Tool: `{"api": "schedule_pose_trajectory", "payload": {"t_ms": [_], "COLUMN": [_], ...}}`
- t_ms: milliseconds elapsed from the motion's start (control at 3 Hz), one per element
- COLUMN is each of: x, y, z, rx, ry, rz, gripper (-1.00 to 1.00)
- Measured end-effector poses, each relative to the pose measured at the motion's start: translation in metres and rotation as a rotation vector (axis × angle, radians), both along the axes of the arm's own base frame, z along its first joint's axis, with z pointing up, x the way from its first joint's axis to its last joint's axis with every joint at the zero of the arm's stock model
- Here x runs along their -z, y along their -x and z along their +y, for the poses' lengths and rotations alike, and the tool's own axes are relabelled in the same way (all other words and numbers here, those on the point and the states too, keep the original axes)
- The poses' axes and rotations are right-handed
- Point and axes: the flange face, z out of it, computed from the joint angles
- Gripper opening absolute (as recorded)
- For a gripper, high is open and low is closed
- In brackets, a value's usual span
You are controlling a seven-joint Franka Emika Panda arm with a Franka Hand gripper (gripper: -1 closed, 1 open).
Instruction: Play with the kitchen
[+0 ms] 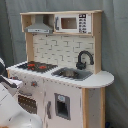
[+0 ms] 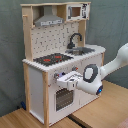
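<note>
Toy kitchen (image 2: pixel 55 65) stands on a wooden table in front of a grey curtain, and it fills most of both exterior views. It has a black stovetop (image 2: pixel 52 59) with red rings, a grey hood (image 2: pixel 48 20) up top, a little microwave (image 2: pixel 75 11), and a black faucet (image 2: pixel 70 45) over the sink (image 1: pixel 72 73).

In the second exterior view the white robot arm (image 2: pixel 112 62) reaches in from the second exterior view's right. Its claw (image 2: pixel 65 81) sits right up against the kitchen's front, just under the stovetop, near the row of knobs (image 2: pixel 56 77) and above the oven door (image 2: pixel 62 98). The claw has been set to close, but I cannot tell if it has hold of anything. It may be touching a knob or the oven handle, but that spot is too blurry to be sure.

The oven door looks shut. Nothing sits on the stovetop. So the play seems only just started: the arm has got to the front panel, and turning a knob or pulling the door open is my guess for what is left.
</note>
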Motion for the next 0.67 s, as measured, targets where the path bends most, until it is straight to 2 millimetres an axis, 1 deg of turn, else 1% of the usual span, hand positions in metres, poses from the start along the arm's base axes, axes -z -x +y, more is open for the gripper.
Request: {"api": "schedule_pose_trajectory", "payload": {"t_ms": [333, 667], "x": [-0.0015, 0.0014], "y": [0.0036, 0.0017], "z": [0.0114, 0.0081], "rx": [-0.018, -0.012], "ry": [-0.012, -0.045], "rz": [0.001, 0.013], "gripper": [-1.0, -1.0]}}
